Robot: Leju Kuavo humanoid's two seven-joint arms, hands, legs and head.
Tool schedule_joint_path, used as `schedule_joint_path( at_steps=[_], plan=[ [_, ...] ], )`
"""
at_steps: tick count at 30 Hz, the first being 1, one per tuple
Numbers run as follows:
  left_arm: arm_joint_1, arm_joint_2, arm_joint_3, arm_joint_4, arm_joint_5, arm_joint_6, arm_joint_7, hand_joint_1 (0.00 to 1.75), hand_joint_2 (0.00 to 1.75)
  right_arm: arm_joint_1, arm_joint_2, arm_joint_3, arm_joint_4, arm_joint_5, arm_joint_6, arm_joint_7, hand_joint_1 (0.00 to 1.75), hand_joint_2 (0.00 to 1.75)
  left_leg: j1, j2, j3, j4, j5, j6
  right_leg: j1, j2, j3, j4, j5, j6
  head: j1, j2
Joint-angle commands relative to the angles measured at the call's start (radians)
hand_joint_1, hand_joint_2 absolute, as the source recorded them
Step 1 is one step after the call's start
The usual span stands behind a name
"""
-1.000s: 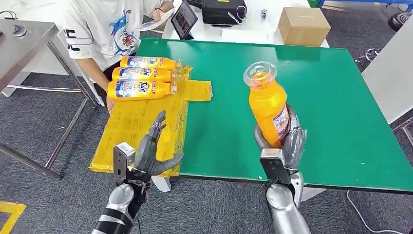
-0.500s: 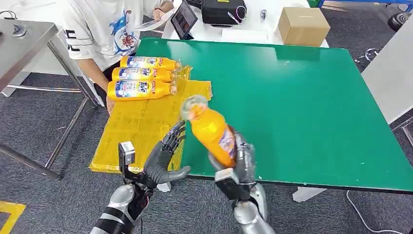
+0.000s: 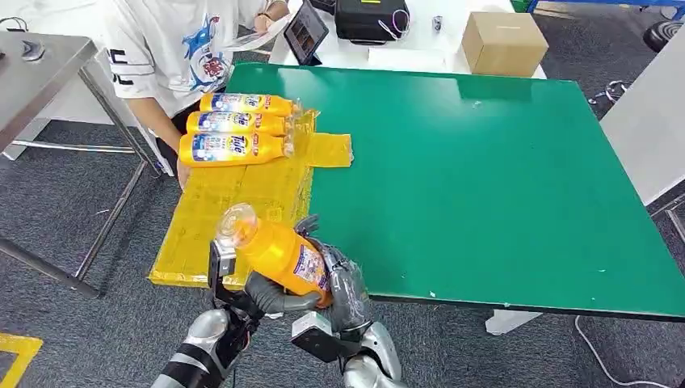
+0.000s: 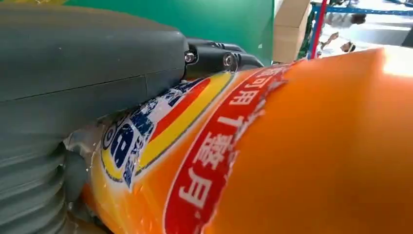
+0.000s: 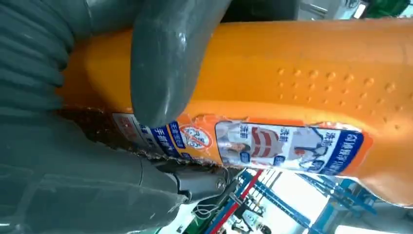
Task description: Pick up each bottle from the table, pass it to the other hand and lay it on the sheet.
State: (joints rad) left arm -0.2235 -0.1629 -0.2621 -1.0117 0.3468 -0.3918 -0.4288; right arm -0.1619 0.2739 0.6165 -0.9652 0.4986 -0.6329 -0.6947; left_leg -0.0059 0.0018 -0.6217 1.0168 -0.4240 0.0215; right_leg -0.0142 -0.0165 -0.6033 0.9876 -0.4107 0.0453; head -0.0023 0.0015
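Green table [image 3: 501, 170] with a yellow sheet [image 3: 234, 202] over its left side; three orange bottles [image 3: 234, 125] lie side by side at the sheet's far end, a person [image 3: 174, 48] standing just behind them. A fourth orange bottle [image 3: 279, 255] hangs tilted above the table's near edge, cap toward the sheet. Right hand [image 3: 343, 283] wraps its lower body, thumb across it. Left hand [image 3: 266, 291] sits under the bottle, fingers touching it; firm grip or not, cannot tell.
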Motion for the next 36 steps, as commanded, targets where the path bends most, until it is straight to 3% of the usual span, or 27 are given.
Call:
schedule_joint_path(
  at_steps=[1,8,22,36],
  plan=[
    [-0.061,0.02,-0.026,0.088,0.002,0.009,0.007,0.0,1.75,-0.03,0.002,0.085,0.099,-0.011,0.013,-0.003,1.75,1.75,0.002,-0.001,0.004,-0.001,-0.001,-0.002,0.002,0.001,0.004,-0.001,-0.001,-0.002,0.0,0.0],
    [-0.044,0.026,-0.016,0.059,0.062,-0.049,0.006,0.0,1.75,-0.03,0.022,0.117,0.193,-0.044,0.03,-0.003,1.75,1.75,0.003,0.0,0.006,-0.001,-0.002,-0.002,0.002,0.001,0.006,-0.002,-0.002,-0.002,0.0,0.0],
    [-0.004,0.03,-0.012,-0.017,0.134,-0.084,0.025,0.0,1.75,-0.045,0.031,0.058,0.231,-0.02,0.053,-0.003,1.75,1.75,0.002,-0.001,0.005,-0.001,-0.002,-0.002,0.002,0.0,0.005,-0.001,-0.002,-0.002,0.0,0.0],
    [0.003,0.002,0.011,-0.04,0.121,0.0,0.026,0.0,1.75,-0.037,0.05,0.037,0.229,0.008,0.068,-0.003,1.75,1.75,0.002,-0.001,0.005,0.0,-0.002,-0.002,0.002,0.0,0.005,-0.001,-0.002,-0.002,0.0,0.0]
  ],
)
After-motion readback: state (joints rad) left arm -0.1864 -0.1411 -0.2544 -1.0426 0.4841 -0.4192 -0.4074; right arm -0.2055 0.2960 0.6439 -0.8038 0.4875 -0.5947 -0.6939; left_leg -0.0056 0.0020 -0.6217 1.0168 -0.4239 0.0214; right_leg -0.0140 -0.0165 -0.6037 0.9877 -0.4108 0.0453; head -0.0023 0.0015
